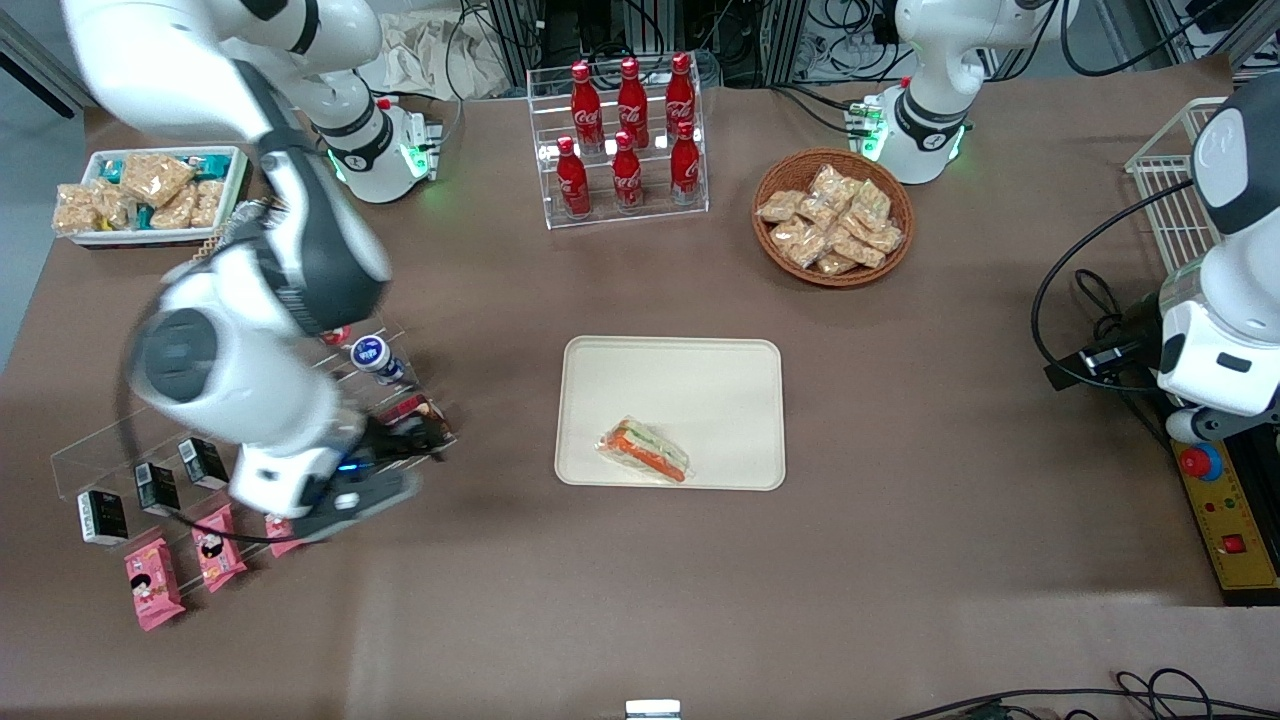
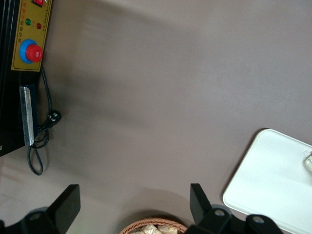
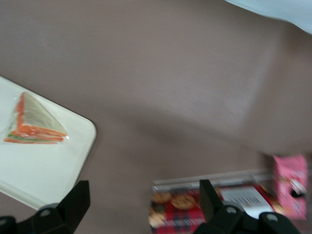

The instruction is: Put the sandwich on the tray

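The sandwich (image 1: 645, 451), a clear-wrapped wedge with orange-red and green filling, lies on the cream-beige tray (image 1: 700, 370), in the tray's corner nearest the front camera and the working arm. It also shows in the right wrist view (image 3: 34, 122) on the tray (image 3: 44, 170). My right gripper (image 1: 395, 470) is open and empty, well away from the tray toward the working arm's end of the table, above the clear shelf (image 1: 120, 450). Its fingers (image 3: 78, 197) stand wide apart over the brown cloth and a red plaid cookie box (image 3: 195, 209).
Pink packets (image 1: 152, 582) lie near the clear shelf, nearer the camera. A white tray of snacks (image 1: 150, 195), a rack of cola bottles (image 1: 625, 130) and a basket of snack packets (image 1: 832, 217) stand farther back. A control box (image 1: 1225, 520) sits at the parked arm's end.
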